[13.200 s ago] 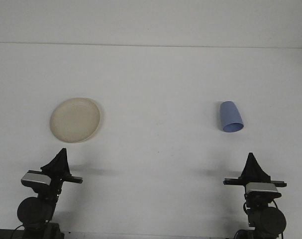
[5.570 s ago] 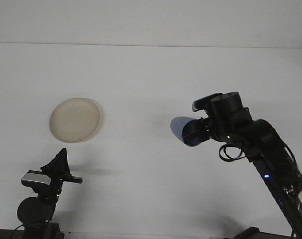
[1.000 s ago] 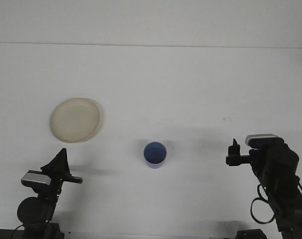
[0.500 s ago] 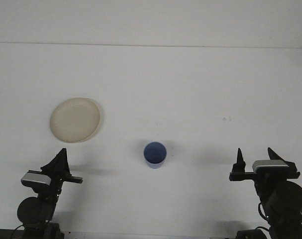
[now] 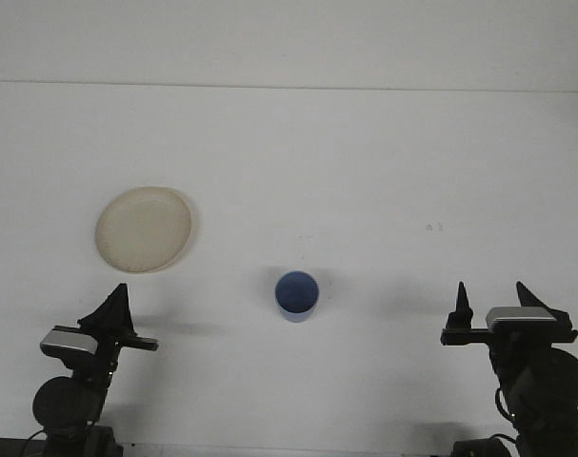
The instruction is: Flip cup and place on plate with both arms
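The right pincer (image 5: 493,299) sits low at the near right corner of the desk (image 5: 365,152), its two dark fingers (image 5: 459,300) spread wide apart and pointing up the picture, with nothing between them; it is released. Its camera block and round black arm joint lie just below the fingers, at the bottom edge of the view. The cup (image 5: 296,295) stands upright on the desk, well to the left of this pincer and at about the same height in the picture, its open mouth facing up so that the blue inside shows. Cup and right pincer are clearly apart, with bare white desk between them. The left pincer (image 5: 115,303) rests at the near left corner, its fingers brought together into a single dark point; it is clenched on nothing. The cup lies well to the right of it, roughly midway between the two pincers though a little nearer the left one. The plate (image 5: 144,228), pale cream and round, lies flat on the desk beyond the left pincer, slightly to its right and near it without touching. The cup is apart from the plate, down and to the right of it, not on it. A faint shadow falls on the desk beside each pincer. The far edge of the desk meets a plain white wall (image 5: 289,38).
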Robot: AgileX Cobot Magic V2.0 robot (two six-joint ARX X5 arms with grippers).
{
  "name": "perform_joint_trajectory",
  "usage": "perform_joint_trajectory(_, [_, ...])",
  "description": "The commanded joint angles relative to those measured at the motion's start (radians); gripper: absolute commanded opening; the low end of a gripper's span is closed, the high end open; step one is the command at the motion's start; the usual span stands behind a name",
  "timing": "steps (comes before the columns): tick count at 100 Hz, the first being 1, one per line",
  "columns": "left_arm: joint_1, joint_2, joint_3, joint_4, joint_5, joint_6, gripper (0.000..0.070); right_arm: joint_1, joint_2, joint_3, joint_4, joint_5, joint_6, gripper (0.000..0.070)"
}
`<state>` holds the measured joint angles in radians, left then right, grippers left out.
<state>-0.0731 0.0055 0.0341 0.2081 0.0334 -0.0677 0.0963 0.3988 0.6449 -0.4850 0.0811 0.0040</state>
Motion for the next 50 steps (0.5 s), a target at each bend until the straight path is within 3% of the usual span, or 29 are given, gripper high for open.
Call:
perform_joint_trajectory(1, [0.001,-0.002,-0.020,0.012,-0.001,-0.004,0.0012,0.000,0.000,0.002,0.013,0.002,-0.005,0.0602])
perform_joint_trajectory(24, [0.001,-0.002,-0.013,0.022,-0.001,-0.007,0.0012,0.000,0.000,0.002,0.013,0.002,-0.005,0.0602])
perform_joint_trajectory(50, [0.001,0.021,0.125,-0.082,-0.002,-0.113,0.0012,0.000,0.000,0.002,0.013,0.002,-0.005,0.0602])
